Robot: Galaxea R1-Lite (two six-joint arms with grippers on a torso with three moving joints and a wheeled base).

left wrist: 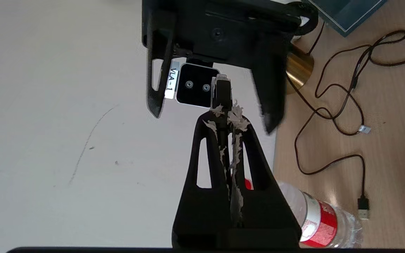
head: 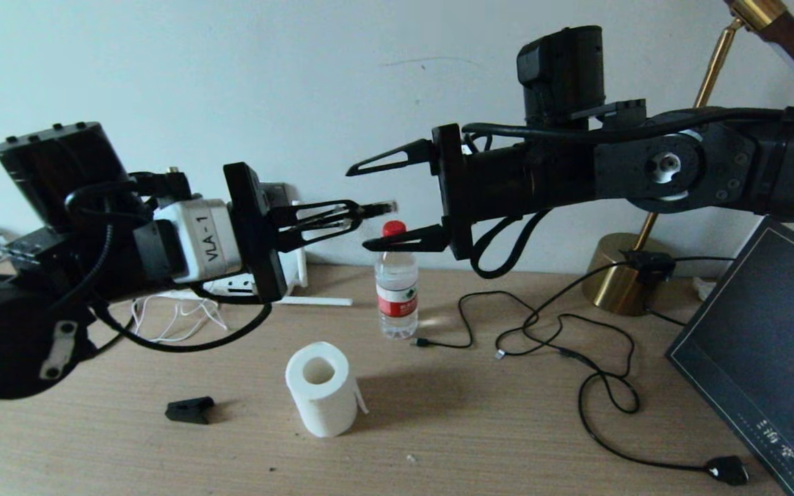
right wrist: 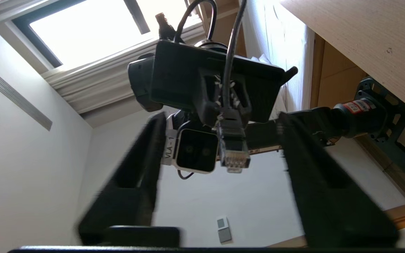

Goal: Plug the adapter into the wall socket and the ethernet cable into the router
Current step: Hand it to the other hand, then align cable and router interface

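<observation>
Left gripper pinching ethernet cable plug midair; right gripper spread wide around it. Router at tabletop's back edge, ethernet cable not yet plugged in. Adapter unseen.

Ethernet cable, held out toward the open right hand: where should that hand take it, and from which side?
Judging from the pose, take the ethernet cable by its connector body, the part sticking out past the left hand, which is shut on the boot. The right hand, open and facing it, can probably come straight on, one finger on each side of the connector, short of its clear tip.
</observation>
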